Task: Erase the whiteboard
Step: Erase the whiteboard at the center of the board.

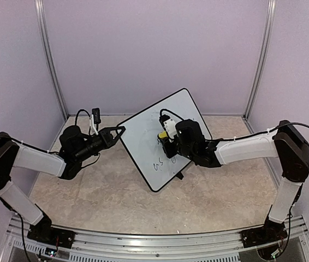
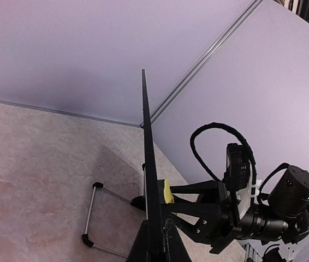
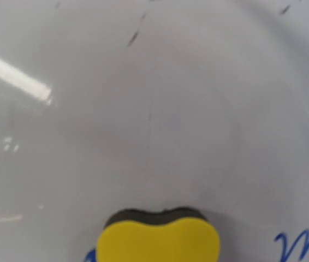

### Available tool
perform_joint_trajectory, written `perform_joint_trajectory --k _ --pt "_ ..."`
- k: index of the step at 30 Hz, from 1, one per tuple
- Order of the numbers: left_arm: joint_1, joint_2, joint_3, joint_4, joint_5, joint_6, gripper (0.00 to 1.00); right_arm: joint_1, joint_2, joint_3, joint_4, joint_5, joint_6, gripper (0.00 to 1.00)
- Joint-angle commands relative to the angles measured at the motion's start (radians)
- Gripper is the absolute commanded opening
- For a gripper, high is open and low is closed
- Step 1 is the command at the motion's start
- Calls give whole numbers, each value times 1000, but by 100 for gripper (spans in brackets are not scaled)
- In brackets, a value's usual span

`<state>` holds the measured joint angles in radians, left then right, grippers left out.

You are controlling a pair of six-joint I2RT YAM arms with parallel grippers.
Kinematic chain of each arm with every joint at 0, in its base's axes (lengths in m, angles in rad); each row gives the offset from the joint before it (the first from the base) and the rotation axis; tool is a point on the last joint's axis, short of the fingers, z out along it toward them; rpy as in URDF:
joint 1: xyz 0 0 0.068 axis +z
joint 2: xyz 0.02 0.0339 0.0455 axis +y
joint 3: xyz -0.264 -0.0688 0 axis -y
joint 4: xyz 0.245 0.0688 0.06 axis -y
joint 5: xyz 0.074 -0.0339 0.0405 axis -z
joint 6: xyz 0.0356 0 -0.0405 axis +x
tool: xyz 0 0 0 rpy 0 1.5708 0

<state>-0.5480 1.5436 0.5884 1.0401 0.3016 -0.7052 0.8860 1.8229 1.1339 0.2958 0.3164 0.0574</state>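
Note:
The whiteboard (image 1: 143, 134) stands tilted in the middle of the table, with dark handwriting (image 1: 159, 162) on its lower part. My left gripper (image 1: 122, 130) is shut on the board's left edge; in the left wrist view the board (image 2: 148, 164) runs edge-on between its jaws (image 2: 162, 237). My right gripper (image 1: 168, 141) is shut on a yellow sponge eraser (image 1: 170, 131) pressed flat against the board face. In the right wrist view the eraser (image 3: 160, 243) sits low on the white surface (image 3: 154, 109), with blue writing (image 3: 302, 245) to its right. The right fingers are hidden there.
The board's silver wire stand (image 2: 91, 213) rests on the marbled table (image 1: 100, 196) behind it. Lavender walls with metal posts (image 1: 51, 60) enclose the back and sides. A metal rail (image 1: 154, 248) runs along the near edge.

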Motion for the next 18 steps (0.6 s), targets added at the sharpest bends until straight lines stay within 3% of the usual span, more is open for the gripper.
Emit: perform_joint_trajectory --k 1,9,18 --pt "-40 -30 8 90 119 33 0 25 -14 -112 0 -121 30 0" --pt "-41 -26 10 94 123 29 0 57 -22 -156 -2 -80 48 0" --pt "-41 -28 8 92 123 29 0 7 35 -18 -55 -34 40 0"
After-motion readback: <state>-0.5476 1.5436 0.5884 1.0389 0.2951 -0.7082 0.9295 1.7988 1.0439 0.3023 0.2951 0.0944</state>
